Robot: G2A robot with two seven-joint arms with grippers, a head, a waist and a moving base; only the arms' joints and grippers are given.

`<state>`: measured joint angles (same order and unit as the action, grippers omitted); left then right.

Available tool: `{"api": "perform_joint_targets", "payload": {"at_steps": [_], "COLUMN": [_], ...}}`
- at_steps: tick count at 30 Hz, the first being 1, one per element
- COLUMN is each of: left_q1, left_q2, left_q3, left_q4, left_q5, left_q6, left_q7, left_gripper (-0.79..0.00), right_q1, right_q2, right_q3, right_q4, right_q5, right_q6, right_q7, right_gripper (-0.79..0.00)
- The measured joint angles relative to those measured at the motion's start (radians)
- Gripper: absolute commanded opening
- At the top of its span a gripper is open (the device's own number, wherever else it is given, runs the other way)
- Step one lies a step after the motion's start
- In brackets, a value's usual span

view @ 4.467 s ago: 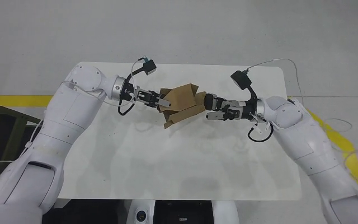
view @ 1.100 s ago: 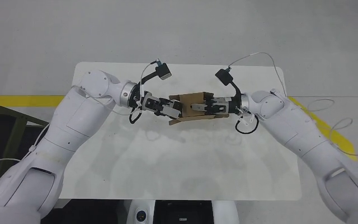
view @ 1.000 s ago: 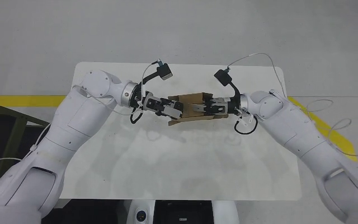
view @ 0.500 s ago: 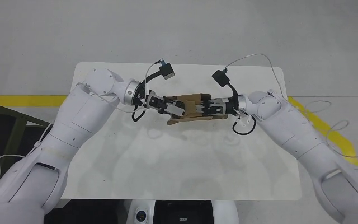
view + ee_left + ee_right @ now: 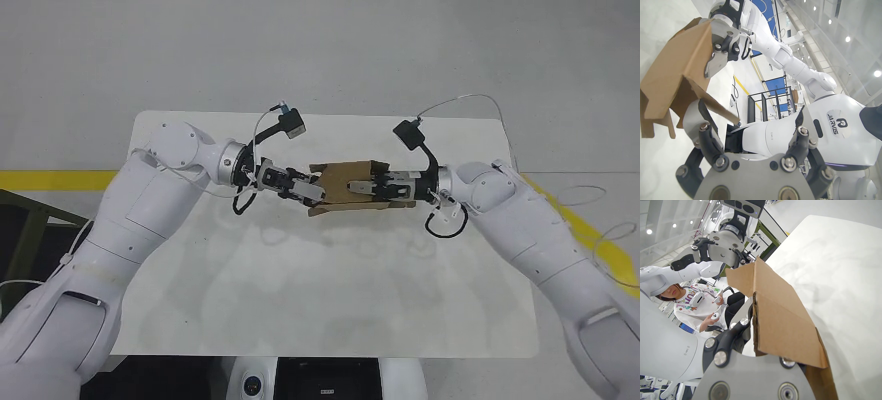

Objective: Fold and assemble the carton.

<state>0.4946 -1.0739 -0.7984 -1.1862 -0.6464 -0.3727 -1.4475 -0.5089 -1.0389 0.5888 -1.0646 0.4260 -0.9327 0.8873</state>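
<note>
a brown cardboard carton [image 5: 345,187] hung between the robot's two arms, held up over the far middle of the white table [image 5: 330,300]. the right gripper [image 5: 366,188] had its jaws closed on one wall of the carton. one finger [image 5: 715,60] lay flat on the outside of the panel and its partner was hidden behind the cardboard. the left gripper [image 5: 303,190] met the opposite end with its jaws spread wide and clamped on nothing. a loose flap [image 5: 721,109] ran across the gap, close against one finger [image 5: 692,115] and well apart from the other.

by the look of it, the job was short of halfway. the carton stood opened into a bent, lopsided sleeve rather than a flat blank, with creases showing along its walls. those walls were not square to one another, the end flaps hung free, and none appeared tucked or closed. what seemed left was to square the sleeve, fold the flaps in at each end and lock them. with a firm grip at one end only, the carton looked liable to twist on that single hold if the open gripper pressed hard on the flap.
</note>
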Motion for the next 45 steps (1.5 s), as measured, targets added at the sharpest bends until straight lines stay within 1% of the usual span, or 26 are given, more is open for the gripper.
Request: {"api": "perform_joint_targets", "payload": {"at_steps": [10, 18, 34, 40, 45], "left_q1": [0.016, 0.024, 0.031, 0.035, 0.043], "left_q2": [0.006, 0.006, -0.003, -0.002, -0.004], "left_q3": [-0.045, -0.063, -0.076, -0.088, -0.089], "left_q4": [0.018, 0.011, 0.01, 0.012, -0.01], "left_q5": [0.006, 0.01, 0.011, 0.02, 0.027], "left_q6": [0.001, 0.01, 0.018, 0.018, 0.022], "left_q7": [0.001, -0.005, -0.018, -0.017, -0.022], "left_gripper": [0.0, 0.0, 0.0, 0.0, 0.0], "right_q1": [-0.032, -0.035, -0.022, -0.014, -0.016], "right_q2": [0.013, 0.015, 0.014, 0.015, 0.01], "right_q3": [0.003, -0.016, -0.041, -0.012, 0.009], "right_q4": [-0.082, -0.106, -0.092, -0.041, -0.03], "right_q5": [-0.022, -0.02, -0.002, 0.01, -0.002], "right_q6": [0.033, 0.044, 0.031, 0.005, 0.004], "right_q7": [0.033, 0.044, 0.031, 0.005, -0.012], "right_gripper": [-0.785, -0.785, -0.785, -0.785, -0.785]}}
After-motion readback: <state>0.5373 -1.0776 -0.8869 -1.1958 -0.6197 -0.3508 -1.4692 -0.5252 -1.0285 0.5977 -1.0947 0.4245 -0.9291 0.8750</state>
